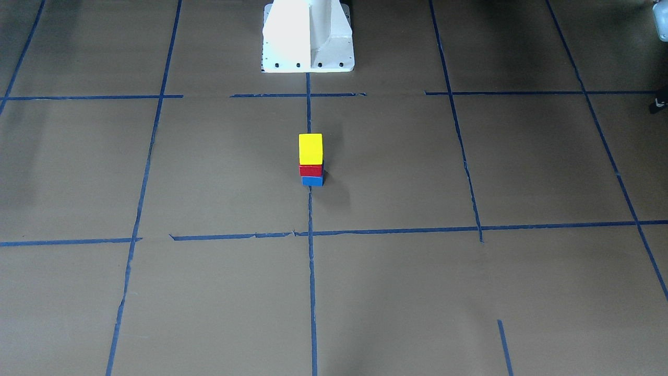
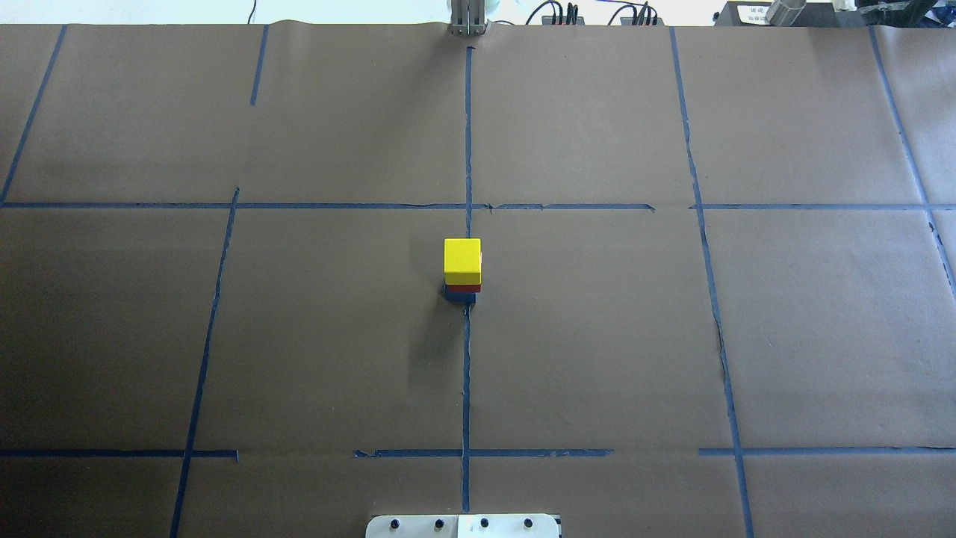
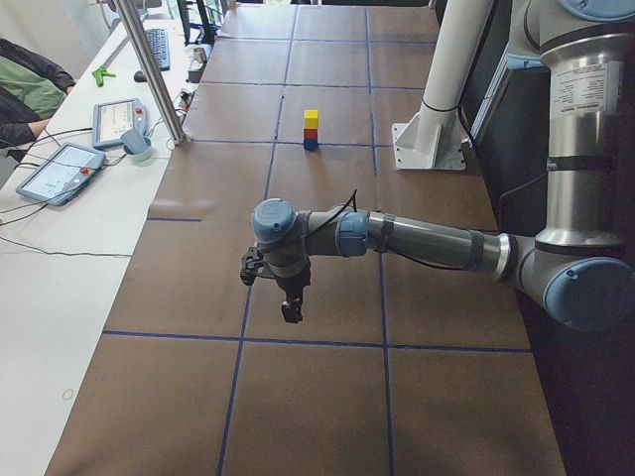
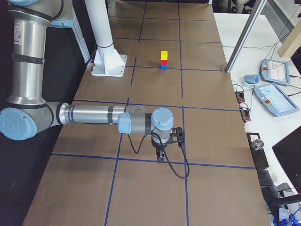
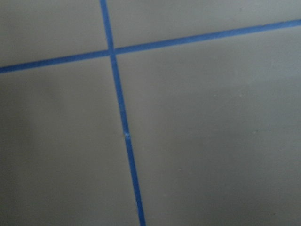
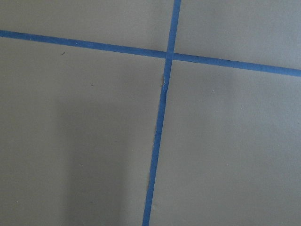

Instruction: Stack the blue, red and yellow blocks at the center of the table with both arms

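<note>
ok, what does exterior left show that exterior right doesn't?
Only exterior left: the left arm, its fingers above bare table, and an operator's green clothing. Only exterior right: the right arm, likewise away from the stack. Both: yellow block on red block on blue block, plus the white column base.

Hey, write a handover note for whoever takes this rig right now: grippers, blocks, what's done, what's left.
Left gripper: seen only from the side, so open or shut cannot be told. It hangs over bare table, far from the stack.
Right gripper: open, also over bare table at the other end.
Blocks: blue block at the bottom, red block on it, yellow block on top, at the table centre.
Done: all three are stacked, and nothing touches them.
Left: apparently nothing.
</note>
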You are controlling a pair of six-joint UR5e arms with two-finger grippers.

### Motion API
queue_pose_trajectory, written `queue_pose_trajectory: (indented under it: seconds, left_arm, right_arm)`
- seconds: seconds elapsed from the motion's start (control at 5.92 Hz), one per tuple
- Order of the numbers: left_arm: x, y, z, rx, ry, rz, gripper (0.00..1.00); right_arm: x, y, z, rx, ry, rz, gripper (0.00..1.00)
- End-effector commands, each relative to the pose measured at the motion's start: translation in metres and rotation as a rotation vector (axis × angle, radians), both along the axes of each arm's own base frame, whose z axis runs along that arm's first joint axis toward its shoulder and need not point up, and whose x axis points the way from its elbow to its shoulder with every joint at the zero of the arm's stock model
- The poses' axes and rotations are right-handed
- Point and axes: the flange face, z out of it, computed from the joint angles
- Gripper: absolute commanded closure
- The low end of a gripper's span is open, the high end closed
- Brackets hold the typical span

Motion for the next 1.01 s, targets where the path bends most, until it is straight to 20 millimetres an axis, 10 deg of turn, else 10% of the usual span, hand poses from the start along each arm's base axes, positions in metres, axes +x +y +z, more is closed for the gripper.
queue_pose_trajectory:
  seconds: [0.0,0.84]
  left_arm:
    - [-0.007,0.003,0.034,0.078,0.012,0.049,0.0]
    - [-0.014,0.018,0.046,0.048,-0.011,0.039,0.0]
  right_arm:
    - [0.0,0.0,0.0,0.002,-0.002,-0.002,0.0]
    - [0.0,0.001,0.0,0.0,-0.005,0.0,0.0]
